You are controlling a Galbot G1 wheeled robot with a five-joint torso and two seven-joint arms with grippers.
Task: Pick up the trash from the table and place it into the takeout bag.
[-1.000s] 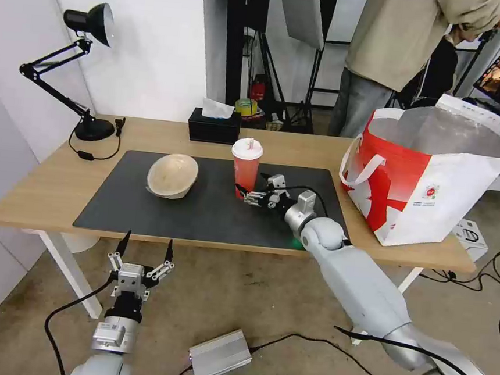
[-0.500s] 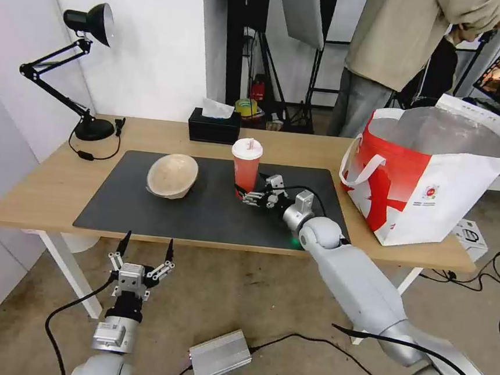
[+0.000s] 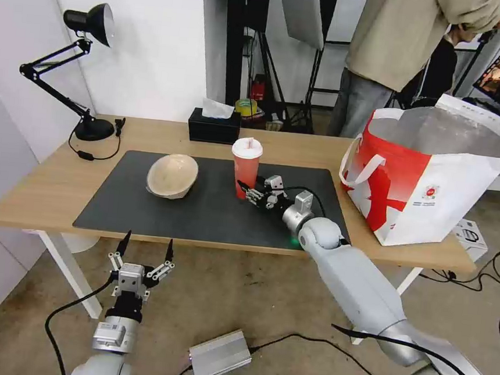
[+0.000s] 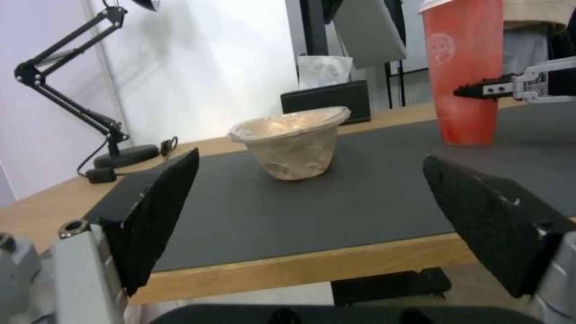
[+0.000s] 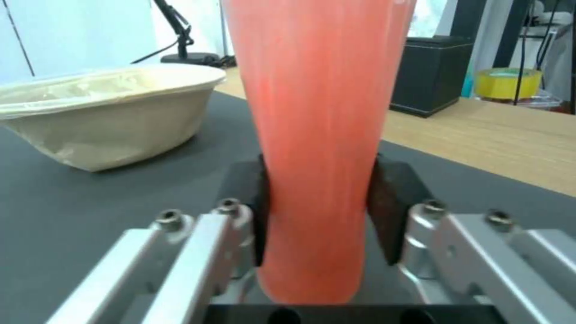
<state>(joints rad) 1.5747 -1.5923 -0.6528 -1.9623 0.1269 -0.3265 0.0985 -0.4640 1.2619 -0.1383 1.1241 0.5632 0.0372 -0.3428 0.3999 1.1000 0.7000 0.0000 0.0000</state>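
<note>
R gripper (image 3: pixel 248 191) clamped on lower part of red cup (image 3: pixel 245 166); both pads (image 5: pixel 384 207) pressed against cup wall in R wrist view. Cup upright, white lid + straw on, standing on dark mat (image 3: pixel 213 207) near table (image 3: pixel 39 192) centre. Beige pulp bowl (image 3: pixel 172 175) tilted on mat, well left of cup, apart from it. Takeout bag (image 3: pixel 431 186) open at right end of table, foil lining visible. L gripper (image 3: pixel 144 248) parked below near table edge, fingers wide apart, holding nothing. Black tissue box (image 3: pixel 213 127) at far edge.

Upright red cup (image 3: pixel 245 167), tilted beige bowl (image 3: pixel 171 175)
</note>
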